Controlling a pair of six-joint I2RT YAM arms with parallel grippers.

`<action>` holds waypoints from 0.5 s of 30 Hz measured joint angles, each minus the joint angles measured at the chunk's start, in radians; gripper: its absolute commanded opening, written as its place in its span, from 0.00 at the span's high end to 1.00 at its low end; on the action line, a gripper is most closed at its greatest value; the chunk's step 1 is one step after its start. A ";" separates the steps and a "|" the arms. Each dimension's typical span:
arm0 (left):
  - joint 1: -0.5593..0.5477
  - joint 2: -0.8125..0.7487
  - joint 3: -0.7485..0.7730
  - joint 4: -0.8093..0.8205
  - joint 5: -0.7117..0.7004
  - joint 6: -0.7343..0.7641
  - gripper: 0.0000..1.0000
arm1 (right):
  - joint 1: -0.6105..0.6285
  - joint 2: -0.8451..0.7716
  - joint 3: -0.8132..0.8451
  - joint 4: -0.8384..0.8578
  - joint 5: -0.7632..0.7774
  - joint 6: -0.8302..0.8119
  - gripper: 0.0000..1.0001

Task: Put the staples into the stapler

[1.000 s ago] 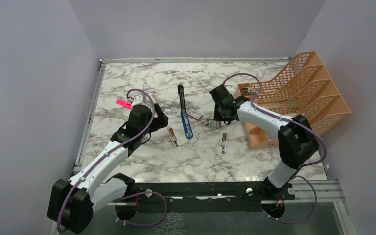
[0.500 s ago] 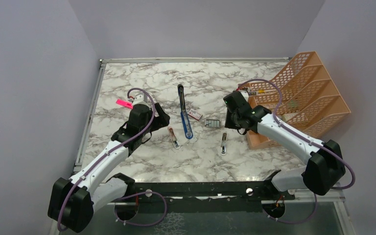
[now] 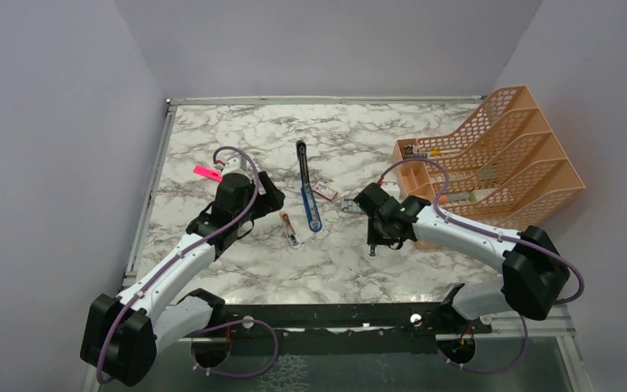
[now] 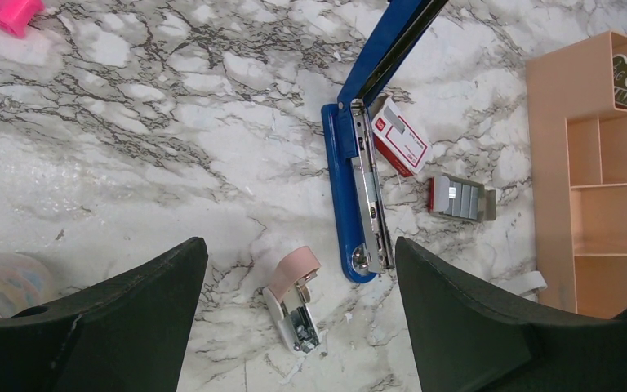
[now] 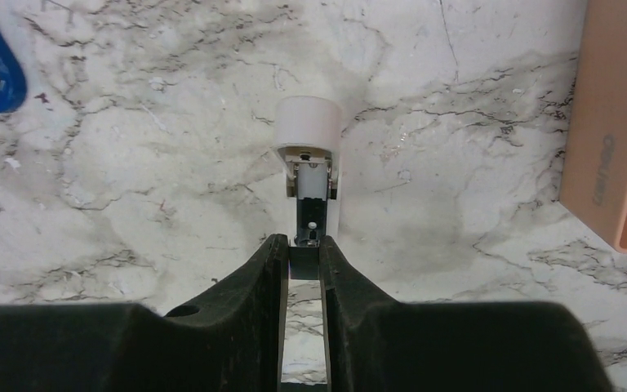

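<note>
Nearest the bases: right gripper holds a small block of staples over the tail of a pale mini stapler, which lies flat on the table. Left of it sits a second mini with a pink top, free and just off the rounded near end of the stapler.

Count: 1 stapler, 2 minis, 2 staples blocks, 1 box, 1 rack.

The stapler is blue and folded fully open. Its base is on the near side with the silver rail facing up, and the lid points to the far side.

The other staples are a grey block in a small red tray, right of the stapler base, close but apart. The box is red and white, one step farther, right against the rail.

Left gripper is above the table left of the stapler, fingers spread wide, nothing between them. Past it lies a pink piece.

Far right is an orange tiered rack. There are a few small things in its front compartments, too small to name.
</note>
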 measured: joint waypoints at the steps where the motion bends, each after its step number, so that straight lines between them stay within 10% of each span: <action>1: 0.000 0.000 0.000 0.000 0.000 0.000 0.15 | 0.001 0.010 -0.005 0.001 0.000 0.006 0.75; 15: 0.000 0.005 0.000 0.000 0.000 -0.003 0.15 | 0.004 0.055 -0.047 0.048 -0.001 0.046 0.75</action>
